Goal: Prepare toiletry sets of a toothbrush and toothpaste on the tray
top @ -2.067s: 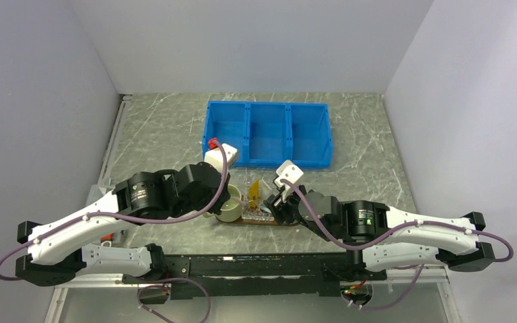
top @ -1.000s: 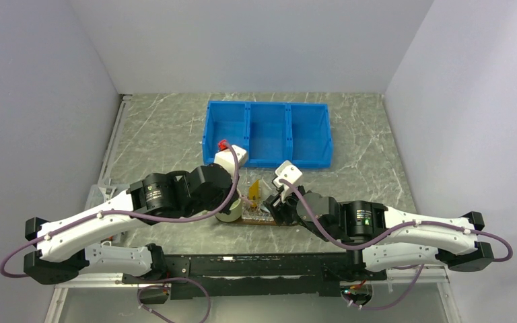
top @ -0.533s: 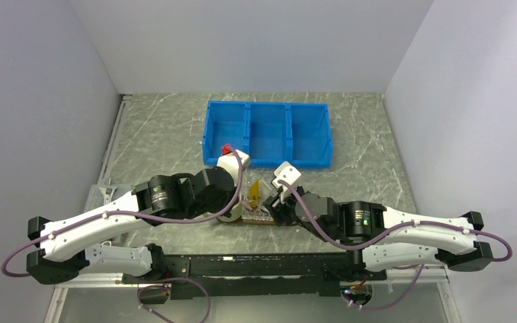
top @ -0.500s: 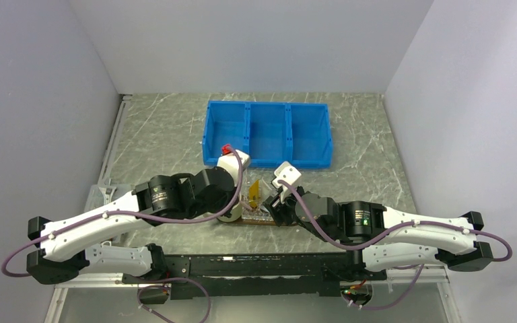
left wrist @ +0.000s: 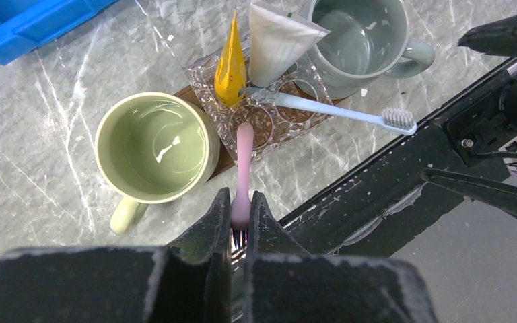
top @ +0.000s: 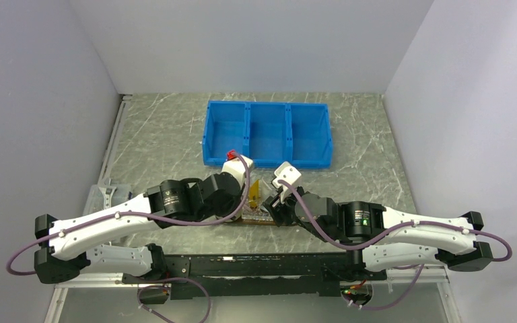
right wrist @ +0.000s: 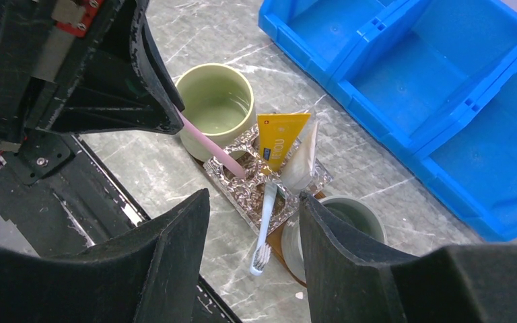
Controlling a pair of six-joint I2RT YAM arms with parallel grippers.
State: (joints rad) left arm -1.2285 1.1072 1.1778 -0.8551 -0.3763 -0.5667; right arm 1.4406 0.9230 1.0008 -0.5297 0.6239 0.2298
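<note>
Grey marbled tabletop (top: 161, 134) between pale walls. Well behind the clear holder (left wrist: 262, 128), at the far side: blue three-compartment bin (top: 267, 133). Beneath the holder, showing past its edges: dark-brown tray (left wrist: 225, 160). Above the holder, spread apart and grasping nothing: right fingers (right wrist: 252, 202). On the holder's near side, clenched on one end of the pink toothbrush (left wrist: 244, 161): left fingers (left wrist: 240, 202). Just beside the holder on its left: green mug (left wrist: 151, 145). Just beside it on the right: grey mug (left wrist: 357, 40). Standing side by side in the holder's far wells, crimped ends up: yellow tube (left wrist: 230, 64) and white tube (left wrist: 272, 44). Slanting out of the holder, bristle head well past its edge: pale toothbrush (left wrist: 336, 113). Free end of the pink toothbrush down at a near well of the holder.
</note>
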